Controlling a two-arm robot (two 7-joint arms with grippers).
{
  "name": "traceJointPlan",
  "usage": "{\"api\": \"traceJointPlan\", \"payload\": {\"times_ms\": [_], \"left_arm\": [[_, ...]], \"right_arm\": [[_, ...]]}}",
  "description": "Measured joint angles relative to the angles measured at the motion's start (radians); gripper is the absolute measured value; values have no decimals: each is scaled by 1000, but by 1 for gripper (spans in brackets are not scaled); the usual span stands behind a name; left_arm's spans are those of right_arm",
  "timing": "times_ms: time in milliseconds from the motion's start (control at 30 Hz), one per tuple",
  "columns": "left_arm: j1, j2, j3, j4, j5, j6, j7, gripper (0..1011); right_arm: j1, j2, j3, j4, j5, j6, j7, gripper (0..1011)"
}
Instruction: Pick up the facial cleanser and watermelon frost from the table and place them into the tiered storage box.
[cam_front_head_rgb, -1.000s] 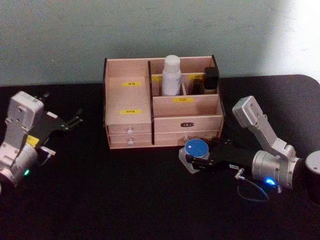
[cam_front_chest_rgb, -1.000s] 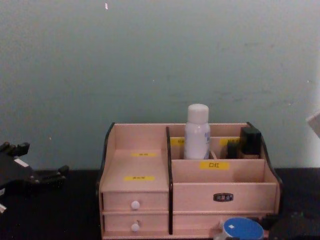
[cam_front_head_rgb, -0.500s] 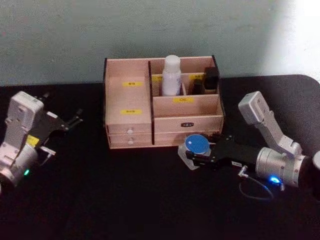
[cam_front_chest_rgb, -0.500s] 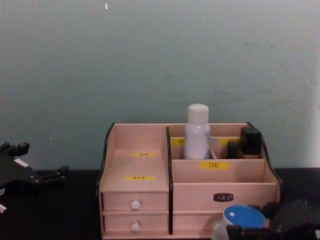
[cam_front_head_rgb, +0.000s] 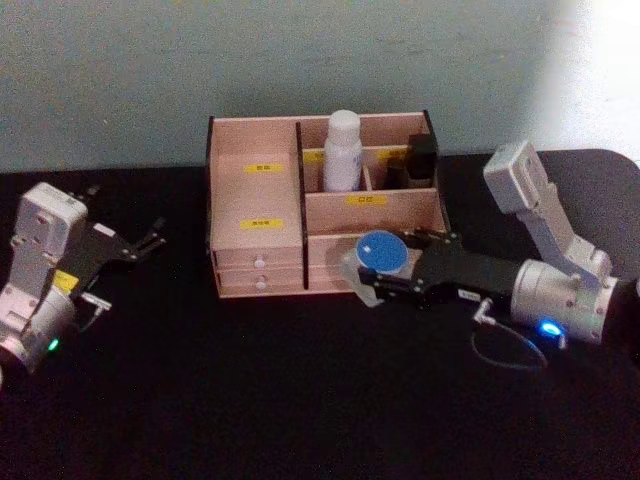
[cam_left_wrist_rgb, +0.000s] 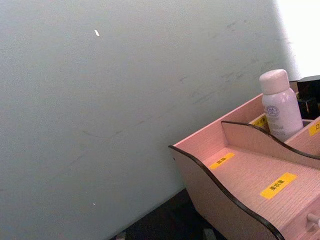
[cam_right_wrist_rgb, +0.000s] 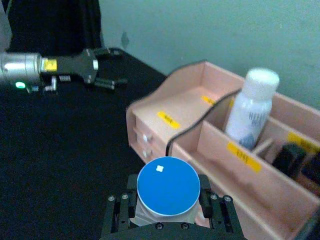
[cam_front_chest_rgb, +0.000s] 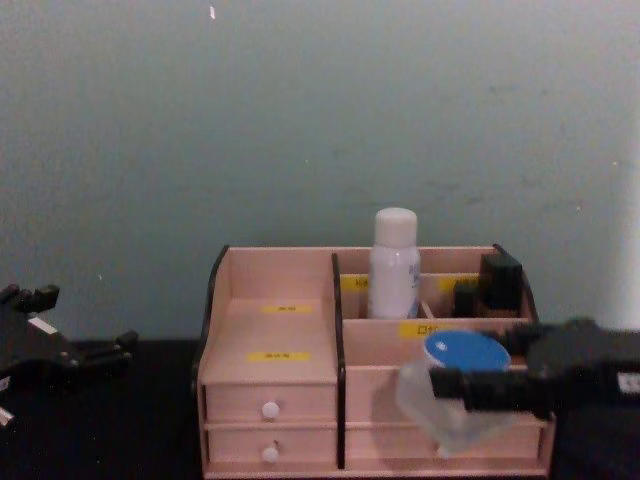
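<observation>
Black table (cam_front_head_rgb: 250, 400) | pinkish-wood tiered storage box (cam_front_head_rgb: 255, 140) sat centred | left gripper (cam_front_head_rgb: 145, 242) parked at left, fingers spread | tall white facial cleanser bottle (cam_front_head_rgb: 342, 150) stood in rear compartment | right gripper (cam_front_head_rgb: 392, 268) pinched squat blue-lidded watermelon frost jar (cam_front_head_rgb: 379, 250), airborne before box front | step: placing jar; next, likely: raise over front wall, release

Matt wooden tiered storage box (cam_front_head_rgb: 255, 195); frosted translucent watermelon frost (cam_front_head_rgb: 382, 252) jar.

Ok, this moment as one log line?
right pincer shut on watermelon frost, before tiered storage box; facial cleanser inside; left pincer open, far left
</observation>
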Motion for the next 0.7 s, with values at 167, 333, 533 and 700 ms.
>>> {"api": "traceJointPlan", "payload": {"times_ms": [167,333,533,700], "left_arm": [[0,0,0,0,0,0,0,1001],[0,0,0,0,0,0,0,1001],[0,0,0,0,0,0,0,1001],[0,0,0,0,0,0,0,1001]], "right_arm": [[50,-26,-15,18,1,5,-1,718],[97,-56,-35,52,-2,10,-5,718],[157,-102,-62,106,-10,13,-6,718],[193,-131,-79,138,-12,11,-2,718]]}}
